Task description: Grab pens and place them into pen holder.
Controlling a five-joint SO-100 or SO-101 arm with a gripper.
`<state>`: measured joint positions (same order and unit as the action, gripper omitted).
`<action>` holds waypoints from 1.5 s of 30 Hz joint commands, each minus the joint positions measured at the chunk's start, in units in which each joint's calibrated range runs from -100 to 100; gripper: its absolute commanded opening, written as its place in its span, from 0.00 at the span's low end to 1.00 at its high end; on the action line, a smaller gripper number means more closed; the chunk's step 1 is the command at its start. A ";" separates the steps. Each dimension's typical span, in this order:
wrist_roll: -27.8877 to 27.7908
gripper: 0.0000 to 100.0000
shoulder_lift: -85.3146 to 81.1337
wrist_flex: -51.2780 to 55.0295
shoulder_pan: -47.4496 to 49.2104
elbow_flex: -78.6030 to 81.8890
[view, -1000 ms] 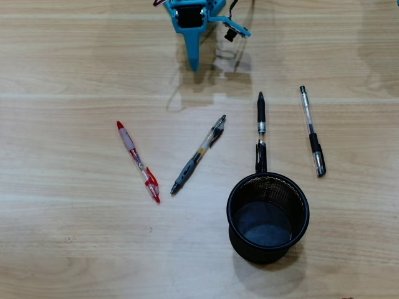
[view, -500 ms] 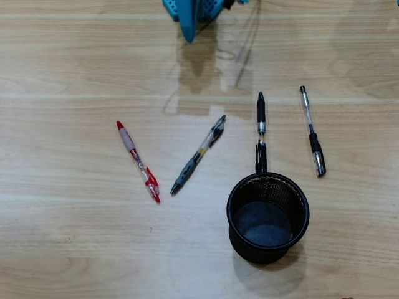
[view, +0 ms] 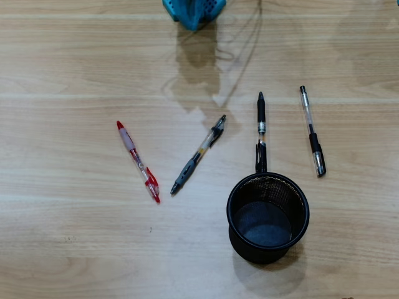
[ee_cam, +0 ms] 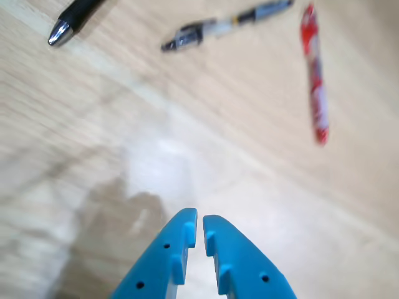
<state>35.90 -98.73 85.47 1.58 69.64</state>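
Observation:
Several pens lie on the wooden table in the overhead view: a red pen (view: 138, 161) at the left, a grey and yellow pen (view: 198, 154), a black pen (view: 261, 131) whose lower end touches the holder's rim, and a clear and black pen (view: 312, 131) at the right. The black mesh pen holder (view: 234, 198) stands upright and empty at the lower right. My blue gripper (view: 192, 25) is at the top edge, far from the pens. In the wrist view the gripper (ee_cam: 200, 218) is shut and empty, above bare table. The red pen (ee_cam: 314, 73), the grey pen (ee_cam: 224, 25) and the black pen's tip (ee_cam: 72, 22) lie ahead.
The arm's shadow and cable shadows fall on the table (view: 75, 237) below the gripper. Nothing else stands on the wood.

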 commanded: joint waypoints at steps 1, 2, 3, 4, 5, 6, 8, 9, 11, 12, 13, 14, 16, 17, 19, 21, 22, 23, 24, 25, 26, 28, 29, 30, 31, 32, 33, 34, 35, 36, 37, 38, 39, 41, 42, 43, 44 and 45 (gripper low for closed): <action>3.91 0.02 0.83 3.86 -0.81 -3.08; 4.41 0.02 0.83 4.63 -0.81 -3.08; 4.46 0.02 0.83 5.06 -0.81 -3.08; 4.62 0.02 0.66 5.49 -0.81 -3.08; 4.72 0.02 0.58 5.75 -0.81 -3.08; 4.72 0.02 0.58 5.75 -0.90 -3.08; 5.07 0.02 0.74 5.67 -1.44 -3.08; 5.07 0.02 0.66 5.58 -1.71 -3.08; 5.07 0.02 0.58 5.41 -1.44 -2.99; 5.07 0.02 0.74 4.98 -1.44 -3.08; 5.07 0.02 0.66 4.89 -1.44 -3.08; 5.07 0.02 0.83 4.89 -1.44 -3.26; 5.07 0.02 1.16 4.55 -1.44 -3.80; 5.02 0.02 1.84 3.86 -1.44 -4.25; 4.92 0.02 5.70 1.10 -1.35 -5.87; 4.82 0.02 13.34 -2.51 -1.35 -8.67; 4.77 0.02 17.63 -3.89 -1.35 -10.38; 4.77 0.02 21.91 -5.01 -1.35 -12.45; 4.77 0.02 26.03 -5.61 -1.53 -14.62; 4.87 0.02 29.64 -5.87 -1.81 -16.69; 5.02 0.02 32.83 -5.87 -1.81 -18.67; 5.07 0.02 38.21 -5.87 -2.08 -22.46; 5.07 0.02 40.64 -5.96 -2.17 -24.17; 5.07 0.02 42.66 -6.13 -2.35 -25.61; 5.07 0.02 44.67 -7.16 -2.90 -26.69; 5.07 0.02 46.52 -8.63 -3.26 -27.50; 5.07 0.02 48.29 -10.26 -3.53 -27.86; 5.07 0.02 50.05 -11.73 -3.62 -27.96; 5.07 0.02 51.98 -13.28 -3.80 -28.05; 5.07 0.02 53.83 -14.65 -4.08 -28.05; 5.07 0.02 55.68 -16.20 -4.80 -28.05; 5.07 0.02 57.44 -17.58 -5.07 -27.96; 5.07 0.02 58.95 -18.70 -5.07 -28.05; 5.07 0.02 61.98 -20.51 -5.44 -28.23; 5.07 0.02 63.24 -21.63 -5.62 -28.23; 5.07 0.02 64.58 -22.75 -5.71 -28.23; 5.07 0.02 66.18 -24.12 -5.80 -28.23; 4.82 0.02 68.03 -25.33 -6.34 -28.68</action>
<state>40.73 -34.01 63.41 -3.92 44.52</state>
